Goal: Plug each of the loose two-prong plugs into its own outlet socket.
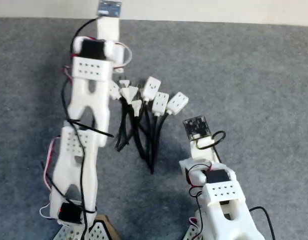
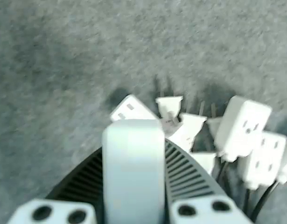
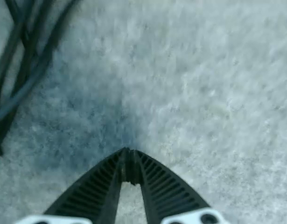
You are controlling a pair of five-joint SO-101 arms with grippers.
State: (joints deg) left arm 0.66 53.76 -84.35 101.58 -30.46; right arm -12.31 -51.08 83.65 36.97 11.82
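My left gripper [image 2: 134, 145] is shut on a white block [image 2: 133, 182], a plug or socket body; I cannot tell which. Just past it lie a white outlet socket [image 2: 130, 108] and three loose two-prong plugs [image 2: 169, 105], [image 2: 190, 129], [image 2: 205, 159]. Three more sockets [image 2: 241, 126] sit beside them. From above, the plugs [image 1: 129, 92] and sockets [image 1: 160, 102] cluster beside the left arm [image 1: 91, 70]. My right gripper [image 3: 128, 151] is shut on nothing, low over the grey carpet, apart from the cluster.
Black cables [image 1: 143, 140] run from the plugs and sockets toward the arms' bases and show at one side of the right wrist view [image 3: 22, 60]. The right arm [image 1: 219, 195] stands beside them. Bare carpet [image 1: 254, 75] stretches to the right.
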